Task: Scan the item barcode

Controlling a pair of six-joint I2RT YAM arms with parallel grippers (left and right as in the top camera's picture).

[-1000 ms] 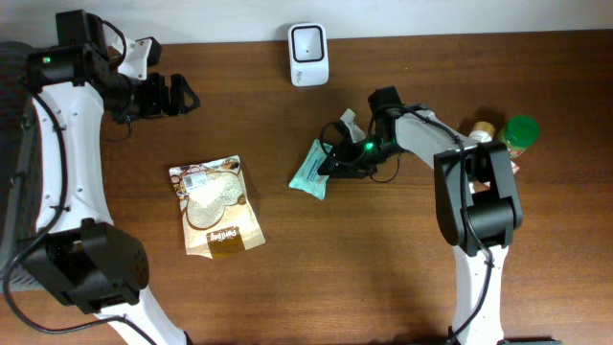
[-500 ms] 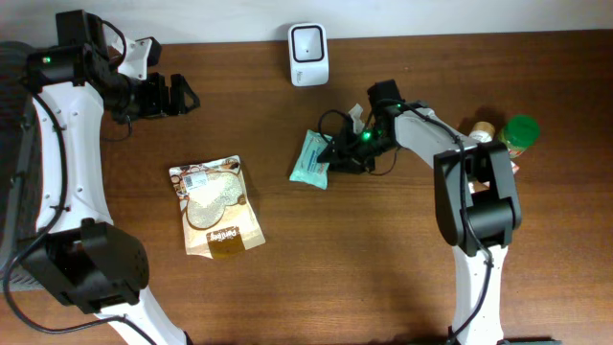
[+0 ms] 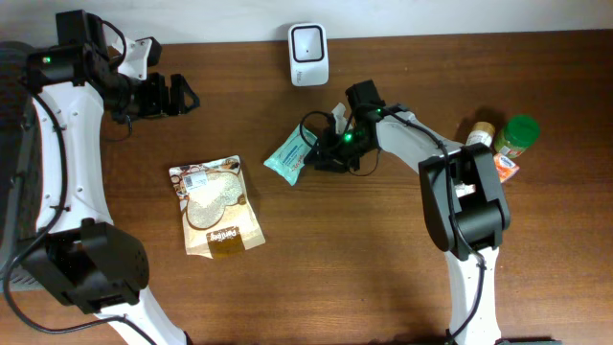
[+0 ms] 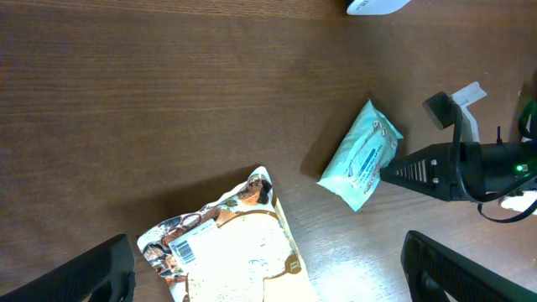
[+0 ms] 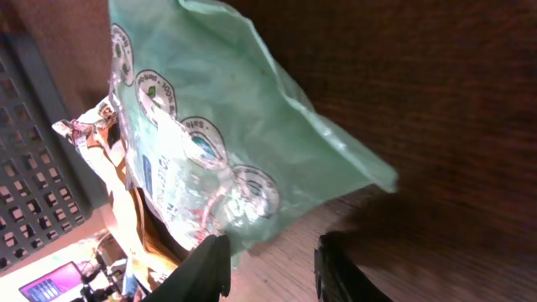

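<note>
A teal wipes packet (image 3: pixel 290 156) lies on the table below the white barcode scanner (image 3: pixel 307 41). My right gripper (image 3: pixel 322 159) is at the packet's right edge. In the right wrist view the packet (image 5: pixel 226 143) fills the upper left and its lower edge reaches the left finger (image 5: pixel 208 267). Bare wood shows between that finger and the other, so my right gripper (image 5: pixel 273 252) is open, its jaws fairly narrow. My left gripper (image 3: pixel 184 96) hovers wide open at the far left. The left wrist view shows the packet (image 4: pixel 361 155) with the right gripper (image 4: pixel 401 172) touching it.
A brown and white snack pouch (image 3: pixel 216 205) with a barcode label lies left of centre, under my left gripper (image 4: pixel 268 252). A green-capped jar (image 3: pixel 522 133) and a smaller jar (image 3: pixel 482 131) stand at the right. A dark basket (image 5: pixel 33 159) shows in the right wrist view.
My right gripper has moved left and slightly toward the scanner, and the teal packet has shifted left with it. Its jaws have narrowed a little. The left arm is still.
</note>
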